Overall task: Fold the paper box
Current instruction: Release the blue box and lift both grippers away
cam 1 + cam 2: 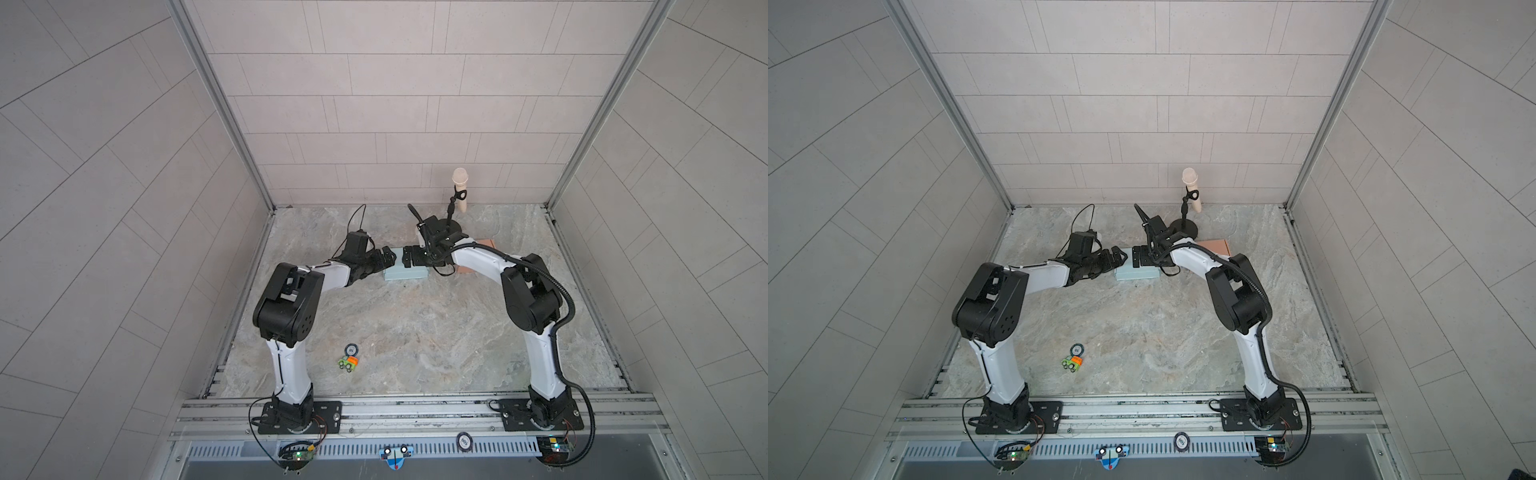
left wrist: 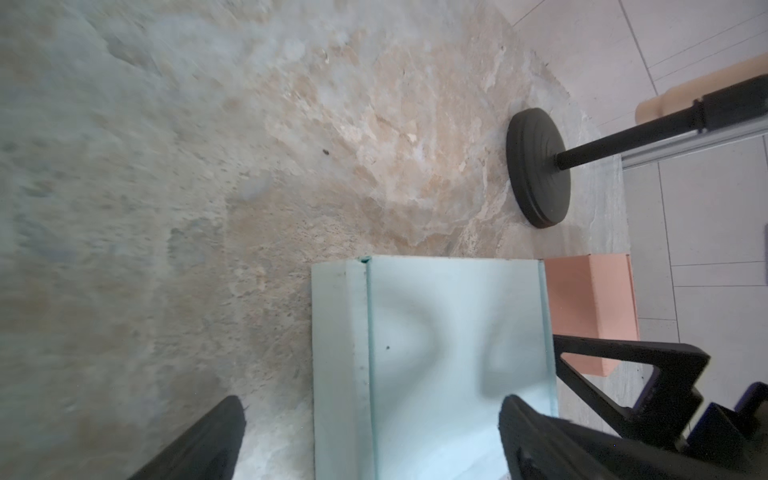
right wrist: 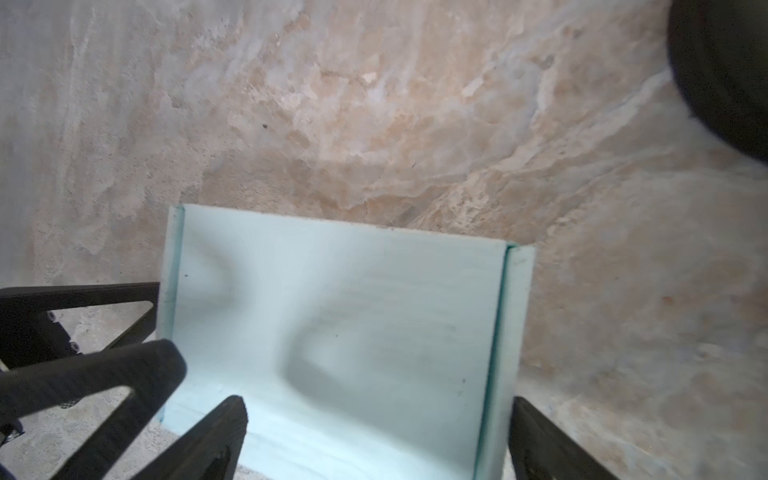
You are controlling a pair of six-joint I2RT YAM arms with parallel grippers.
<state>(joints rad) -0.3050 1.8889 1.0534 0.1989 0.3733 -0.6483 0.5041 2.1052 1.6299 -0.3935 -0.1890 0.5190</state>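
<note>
The pale blue paper box (image 1: 409,273) (image 1: 1138,273) lies flat and closed on the marble table, towards the back middle. My left gripper (image 1: 390,256) (image 1: 1119,255) and right gripper (image 1: 405,257) (image 1: 1137,258) meet tip to tip over its far left part. In the left wrist view the box (image 2: 449,353) fills the lower middle and the left gripper (image 2: 370,411) stands open, one finger over the lid, one over bare table. In the right wrist view the right gripper (image 3: 376,415) is open too, straddling the box (image 3: 332,324) near one end. Neither holds anything.
A salmon-pink box (image 1: 482,246) (image 2: 590,307) lies just right of the blue one, under the right arm. A microphone (image 1: 460,188) on a black stand with a round base (image 2: 538,166) stands at the back. A small toy car (image 1: 347,364) and a round tag lie front left.
</note>
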